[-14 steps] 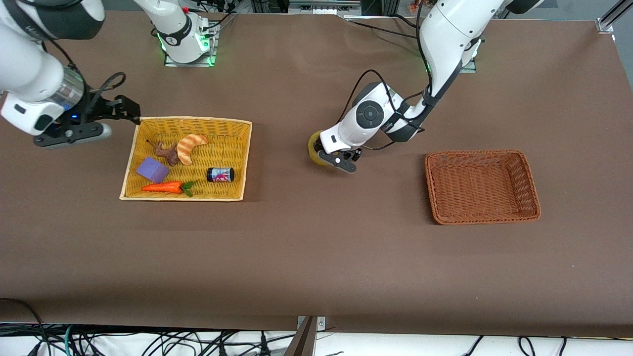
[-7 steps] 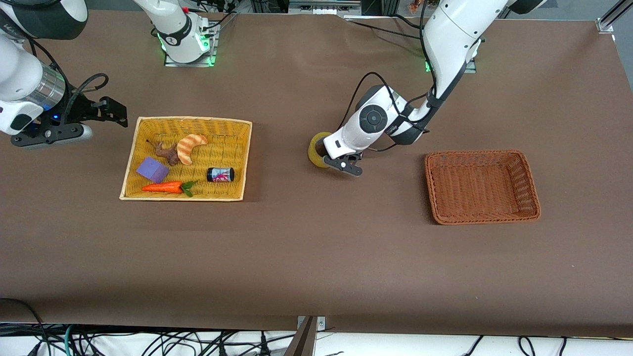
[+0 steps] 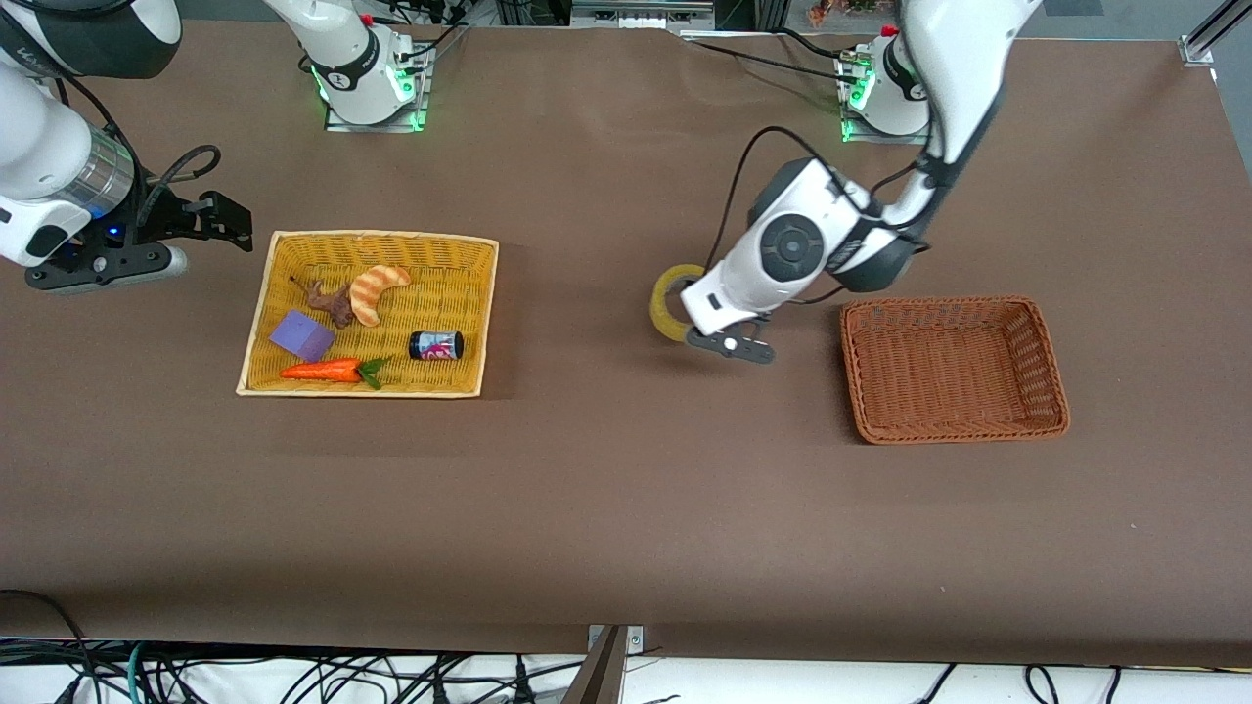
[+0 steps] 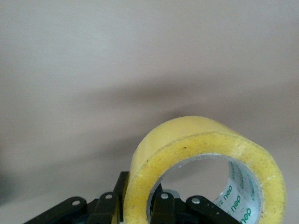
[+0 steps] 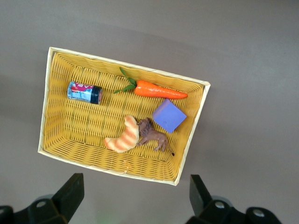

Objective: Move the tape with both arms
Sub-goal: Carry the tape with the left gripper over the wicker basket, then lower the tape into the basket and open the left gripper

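Across the brown table: two wicker baskets well apart, yellow basket toward the right arm's end, reddish-brown basket toward the left arm's end. Left arm reaching down between the two baskets, closer to the reddish-brown one; left gripper clenched on the tape, one finger inside the hole, ring held roughly flat above the bare tabletop. Right arm waiting beside the yellow basket; right gripper spread wide, nothing between the fingers, just off the basket's corner. Inside the yellow basket: croissant, carrot, purple block, brown animal figure, small black jar lying on its side.
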